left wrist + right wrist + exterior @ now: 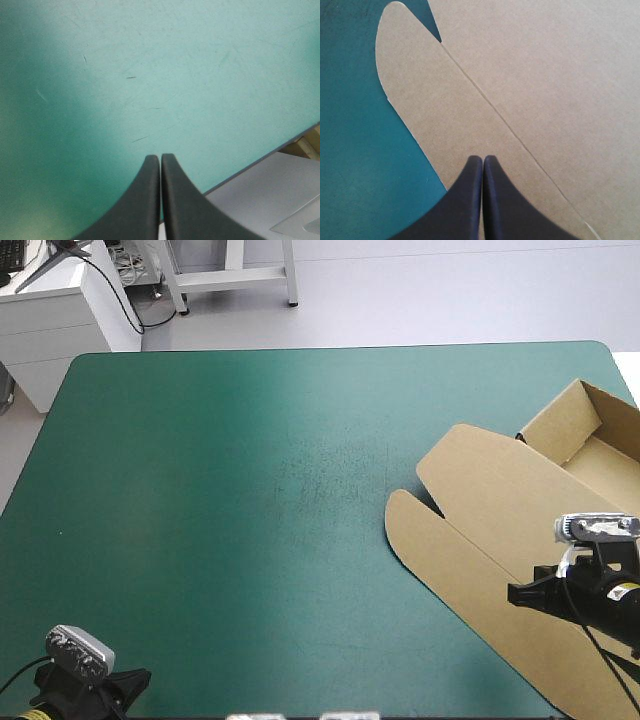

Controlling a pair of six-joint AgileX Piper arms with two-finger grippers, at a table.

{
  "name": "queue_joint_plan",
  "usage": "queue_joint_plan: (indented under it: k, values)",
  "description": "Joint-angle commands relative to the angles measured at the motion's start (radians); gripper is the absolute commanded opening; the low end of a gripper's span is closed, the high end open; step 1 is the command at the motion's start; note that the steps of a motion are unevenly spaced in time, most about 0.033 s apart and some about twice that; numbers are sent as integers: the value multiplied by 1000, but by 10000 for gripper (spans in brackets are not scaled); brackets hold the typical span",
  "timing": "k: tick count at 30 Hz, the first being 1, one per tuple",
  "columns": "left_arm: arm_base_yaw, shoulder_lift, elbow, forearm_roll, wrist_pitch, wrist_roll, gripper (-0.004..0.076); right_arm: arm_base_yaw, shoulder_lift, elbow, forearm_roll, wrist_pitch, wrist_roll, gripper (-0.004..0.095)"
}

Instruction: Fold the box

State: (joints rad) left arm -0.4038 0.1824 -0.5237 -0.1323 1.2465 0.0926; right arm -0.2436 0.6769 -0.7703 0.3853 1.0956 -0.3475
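Table [250, 490] w/ teal-green cover is mostly bare, so I see nothing blocking either arm. Box [490, 480] sits at the right side, part-built. Its tray end [590, 440] has walls up at the far right, and the lid lies flat reaching toward centre, w/ its rounded front flap [405, 75] on the cover. Right gripper [482, 161] hovers over that flap beside the crease [510, 130], black fingers pressed together, gripping nothing. It's prob. placed there to work the flap along the fold. Left gripper [160, 159] is at the near-left corner, well apart from the box, fingers likewise together and empty, over bare cover by the table's edge.
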Motion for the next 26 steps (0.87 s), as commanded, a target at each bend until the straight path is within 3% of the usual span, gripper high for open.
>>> queue_joint_plan:
  k: [1,13,17,26]
  values:
    - [-5,15,-23,-18,-48,-3,-8,0,-30,40,56,-98,-60,-13]
    - [-5,15,-23,-18,-48,-3,-8,0,-87,213,83,-185,-113,-13]
    - [-5,15,-23,-18,-48,-3,-8,0,-87,246,97,-196,-193,-13]
    - [-5,15,-23,-18,-48,-3,-8,0,-87,318,227,-286,-268,-13]
